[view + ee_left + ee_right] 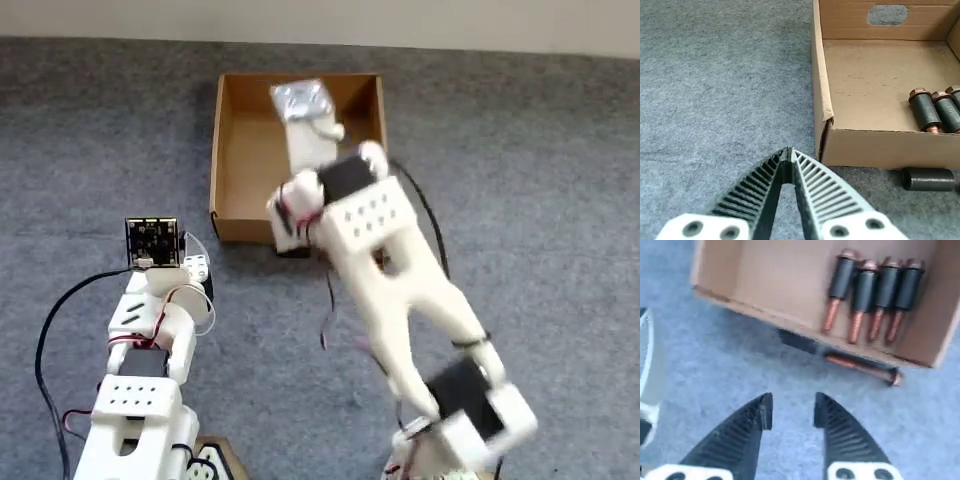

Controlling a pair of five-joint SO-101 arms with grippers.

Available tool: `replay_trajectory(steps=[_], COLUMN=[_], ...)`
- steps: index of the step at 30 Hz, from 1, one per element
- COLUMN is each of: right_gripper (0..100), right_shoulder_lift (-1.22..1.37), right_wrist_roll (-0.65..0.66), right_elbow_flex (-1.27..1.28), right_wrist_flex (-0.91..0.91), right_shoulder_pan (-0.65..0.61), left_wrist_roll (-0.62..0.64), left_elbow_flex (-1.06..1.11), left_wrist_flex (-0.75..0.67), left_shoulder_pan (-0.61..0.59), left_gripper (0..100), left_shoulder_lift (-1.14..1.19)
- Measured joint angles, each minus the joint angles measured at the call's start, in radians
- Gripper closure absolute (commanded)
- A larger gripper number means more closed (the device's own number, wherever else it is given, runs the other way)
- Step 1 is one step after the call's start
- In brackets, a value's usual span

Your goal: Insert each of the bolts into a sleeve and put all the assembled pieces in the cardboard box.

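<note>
High view: the cardboard box (245,170) sits on grey carpet (540,200). The right arm (400,280) stretches over the box's near wall. The left arm (150,330) is folded short of the box and off to one side of it.
Left gripper (788,152): the jaws are pressed together along their ribbed faces with the tips meeting and nothing between them. They hang over carpet.
Box from the left jaws: ahead of the closed tips and off to one side. Its nearest corner is near them but not touching.
Right gripper (792,405): the jaws are parted by a clear gap and hold nothing. Carpet shows between the tips.
Box from the right jaws: straight ahead of the open tips, with its near wall running across their line and apart from them.
Assembled pieces (864,287): four, each a copper-coloured bolt through a dark sleeve. They lie side by side on the box floor close to one side wall, past the near wall from the right jaws. Their threaded ends point back toward the jaws and their heads point away.
Loose bolt (865,367): flat on the carpet outside the box, along the foot of the near wall. It lies between that wall and the right jaws, nearer the wall.
Loose sleeve (797,340): dark, on its side on the carpet by the same wall, roughly in line with the bolt's threaded end. Whether the two touch cannot be told.
Sleeve from the left jaws: ahead and off to the box's side, just beside the outer wall.
</note>
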Motion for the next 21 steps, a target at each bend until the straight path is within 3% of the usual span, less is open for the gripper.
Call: replay_trajectory(steps=[7, 9, 14, 21], right_gripper=[79.2, 78.9, 78.9, 78.6], right_shoulder_lift=[-0.049, -0.018, 0.077, 0.198], right_wrist_roll=[0.0, -0.006, -0.17, -0.206], right_elbow_flex=[0.457, 0.505, 0.519, 0.519], right_wrist_flex=[-0.364, -0.474, -0.671, -0.806], right_shoulder_pan=[-0.044, -0.046, -0.046, -0.04], left_wrist_roll=[0.0, 0.0, 0.0, 0.0], left_elbow_flex=[0.0, 0.0, 0.0, 0.0], left_wrist_flex=[0.0, 0.0, 0.0, 0.0], left_shoulder_pan=[0.0, 0.0, 0.0, 0.0], left_gripper=[99, 99, 99, 99], left_shoulder_lift=[0.0, 0.0, 0.0, 0.0])
